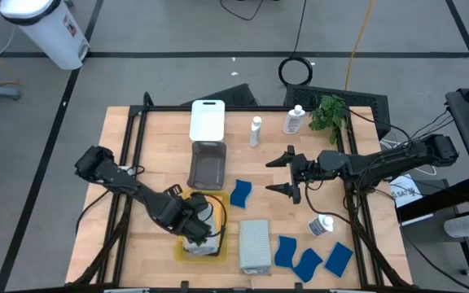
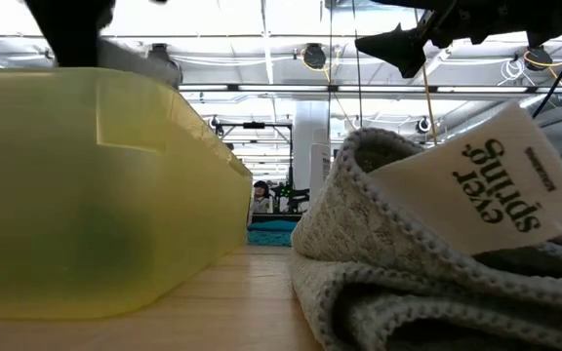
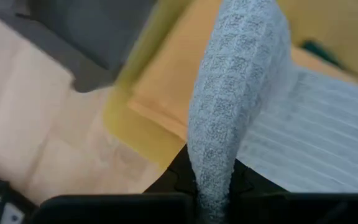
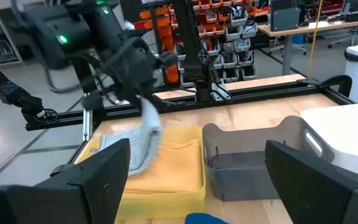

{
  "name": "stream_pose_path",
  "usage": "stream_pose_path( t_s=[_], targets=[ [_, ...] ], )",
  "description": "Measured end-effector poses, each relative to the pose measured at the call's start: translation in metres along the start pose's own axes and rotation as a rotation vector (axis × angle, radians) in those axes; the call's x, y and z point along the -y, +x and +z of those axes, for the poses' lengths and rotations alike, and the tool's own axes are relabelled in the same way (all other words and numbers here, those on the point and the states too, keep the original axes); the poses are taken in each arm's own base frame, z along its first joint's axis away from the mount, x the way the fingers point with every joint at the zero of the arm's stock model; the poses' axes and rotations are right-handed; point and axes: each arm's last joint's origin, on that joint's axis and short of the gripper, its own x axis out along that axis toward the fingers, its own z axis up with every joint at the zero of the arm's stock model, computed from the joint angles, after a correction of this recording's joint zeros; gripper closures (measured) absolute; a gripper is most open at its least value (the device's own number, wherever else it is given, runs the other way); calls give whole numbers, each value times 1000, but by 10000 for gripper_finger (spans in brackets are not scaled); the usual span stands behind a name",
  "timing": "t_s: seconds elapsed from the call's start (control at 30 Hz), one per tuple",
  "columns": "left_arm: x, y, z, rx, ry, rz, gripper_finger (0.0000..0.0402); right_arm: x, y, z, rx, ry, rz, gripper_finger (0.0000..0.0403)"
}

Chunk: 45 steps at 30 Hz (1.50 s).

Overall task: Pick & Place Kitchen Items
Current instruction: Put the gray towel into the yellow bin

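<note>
Left arm reaches from the table's left edge in toward the yellow tray (image 1: 187, 249) at the near side; its wrist is bent down over the tray. Left gripper (image 1: 195, 232) sits above the tray, fingers pressed together on a fold of grey cloth (image 3: 232, 93), which hangs from the pinch.

Right arm comes in from the right edge, stretched level toward the table's middle. Right gripper (image 1: 287, 173) is spread wide, holding nothing, well above the wood, near a blue sponge (image 1: 241, 192).

Left wrist view: the pinched cloth in waffle weave close up, with its ribbed part draping into the tray and an orange cloth (image 3: 166, 87) lying beneath. High view does not show these layers clearly.

Right wrist view: left gripper (image 4: 138, 99) from across the table, the cloth drooping from it over the tray, and the grey tray (image 4: 253, 162) just beside the yellow one.

Low view: yellow tray wall on the left, a second folded grey cloth (image 2: 408, 253) with a paper label on the right; one right finger shows overhead.

High view: three white bottles (image 1: 255, 130), two upright toward the far side, one lying near the right edge; three more sponges (image 1: 308, 260) at the near right; plant (image 1: 329, 112); white tray (image 1: 207, 120).
</note>
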Motion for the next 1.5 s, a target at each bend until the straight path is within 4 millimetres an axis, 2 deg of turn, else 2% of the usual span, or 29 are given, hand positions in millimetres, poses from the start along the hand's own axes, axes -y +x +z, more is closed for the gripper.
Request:
stream_pose_path(
  t_s=[0.17, 0.43, 0.53, 0.63, 0.9, 1.07, 1.3, 1.5],
  targets=[
    [-5, 22, -1, 21, 28, 71, 385, 0, 0, 0, -1, 0, 0, 67],
    [-4, 48, 2, 36, 123, 34, 381, 0, 0, 0, -1, 0, 0, 67],
    [-5, 54, 3, 36, 125, 33, 363, 0, 0, 0, -1, 0, 0, 67],
    [-8, 57, 5, 29, 99, 40, 329, 0, 0, 0, -1, 0, 0, 67],
    [-14, 60, 13, -20, 90, 18, 200, 0, 0, 0, -2, 0, 0, 67],
    [-28, 50, 13, -66, 19, 49, 148, 0, 0, 0, -2, -1, -1, 67],
    [-31, 25, 12, 87, -58, -25, 133, 0, 0, -2, -19, -1, -3, 67],
    [4, 31, 2, 29, 60, -223, 151, 0, 0, -2, -25, -2, -5, 67]
  ],
)
